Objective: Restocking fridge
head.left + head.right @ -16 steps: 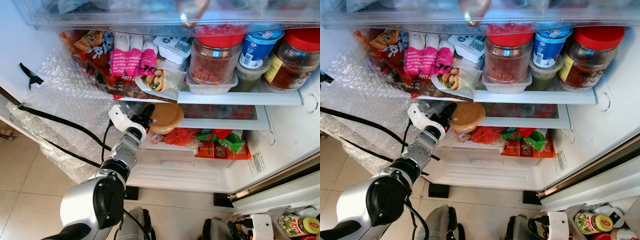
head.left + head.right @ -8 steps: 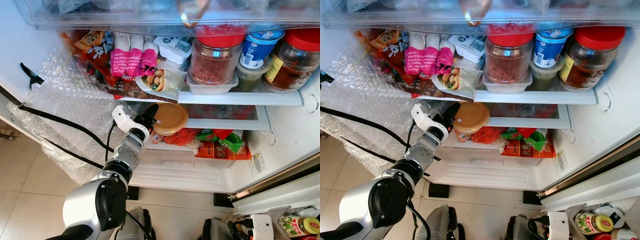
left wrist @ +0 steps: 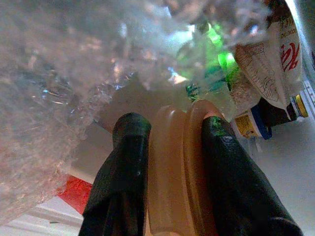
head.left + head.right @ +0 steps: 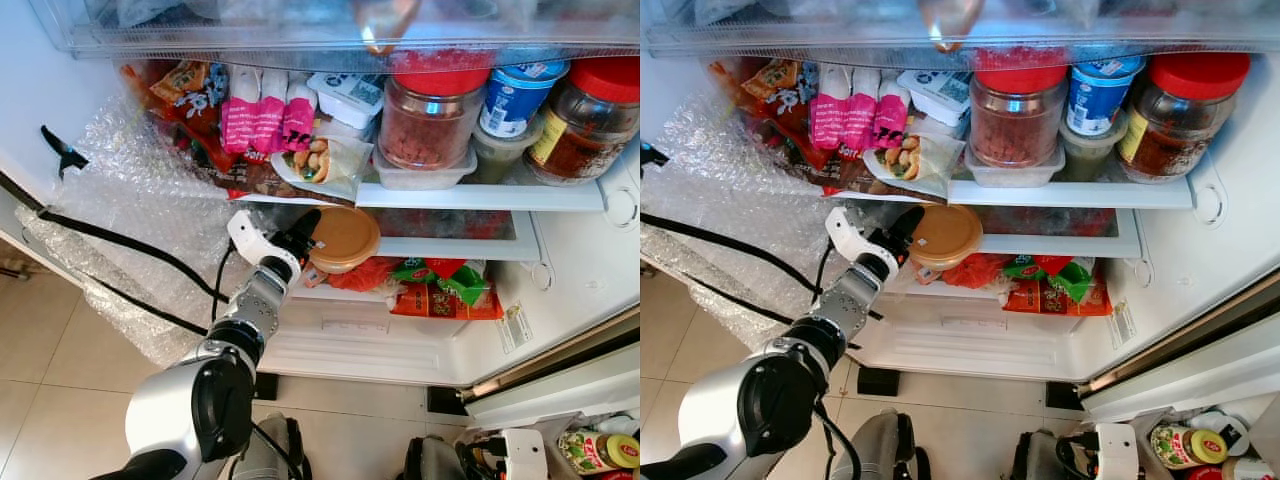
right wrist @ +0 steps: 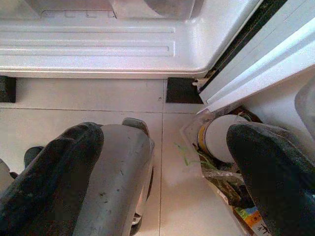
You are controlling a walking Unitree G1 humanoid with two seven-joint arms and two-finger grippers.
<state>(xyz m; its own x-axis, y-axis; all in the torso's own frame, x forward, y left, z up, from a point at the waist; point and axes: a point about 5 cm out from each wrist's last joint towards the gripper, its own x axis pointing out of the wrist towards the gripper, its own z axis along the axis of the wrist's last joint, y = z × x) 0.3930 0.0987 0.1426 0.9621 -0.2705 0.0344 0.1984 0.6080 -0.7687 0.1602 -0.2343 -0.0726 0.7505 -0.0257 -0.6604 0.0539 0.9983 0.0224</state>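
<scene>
Fridge stands open before the robot, its shelves crowded. The left gripper reaches into the lower shelf space, just under the white shelf edge, and its two black fingers are clamped on either side of a flat, round tan container, held on edge between them. That container sits at the mouth of the lower shelf, just above red and green snack packets that lie further in. On the shelf above stand a red-lidded jar of reddish-brown contents, a blue-and-white tub and another red-lidded jar at the far right, with pink packets and a bag of nuts to the left. Bubble wrap lines the left side, crossed by a black cable. The right gripper hangs low over the tiled floor near the fridge's base, its fingers spread apart and holding nothing.
</scene>
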